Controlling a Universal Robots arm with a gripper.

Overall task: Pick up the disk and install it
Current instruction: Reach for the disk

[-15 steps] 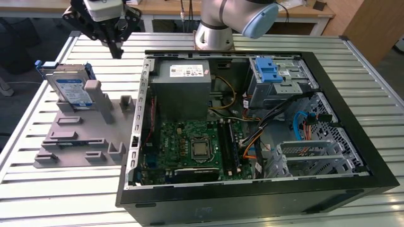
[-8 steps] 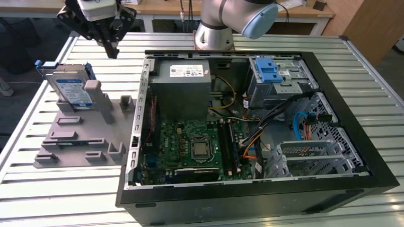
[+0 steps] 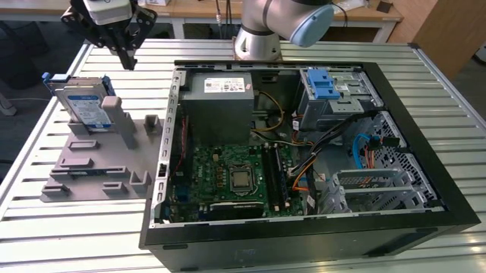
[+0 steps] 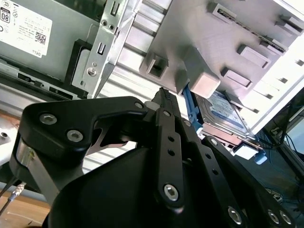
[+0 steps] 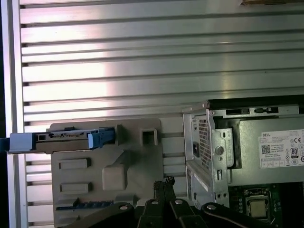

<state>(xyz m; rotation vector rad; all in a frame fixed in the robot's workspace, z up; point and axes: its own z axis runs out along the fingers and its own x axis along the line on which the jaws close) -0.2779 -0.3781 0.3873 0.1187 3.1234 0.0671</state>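
Observation:
The disk (image 3: 85, 107) is a silver drive with a blue-and-white label in a blue carrier. It stands on edge, leaning in a slot of the grey holder plate (image 3: 99, 170) at the exterior view's left. My gripper (image 3: 127, 60) hangs in the air above and a little behind the disk, apart from it, with its black fingers closed together on nothing. In the second wrist view the fingertips (image 4: 164, 95) point toward the disk (image 4: 223, 111). In the first wrist view the disk (image 5: 61, 140) shows edge-on beyond the gripper (image 5: 164, 183).
An open black computer case (image 3: 425, 170) lies beside the holder, with a grey power supply box (image 3: 220, 108), a motherboard (image 3: 231, 176) and a grey drive cage with a blue latch (image 3: 328, 90). The arm's base (image 3: 256, 42) stands behind the case on the slatted metal table (image 3: 68, 239).

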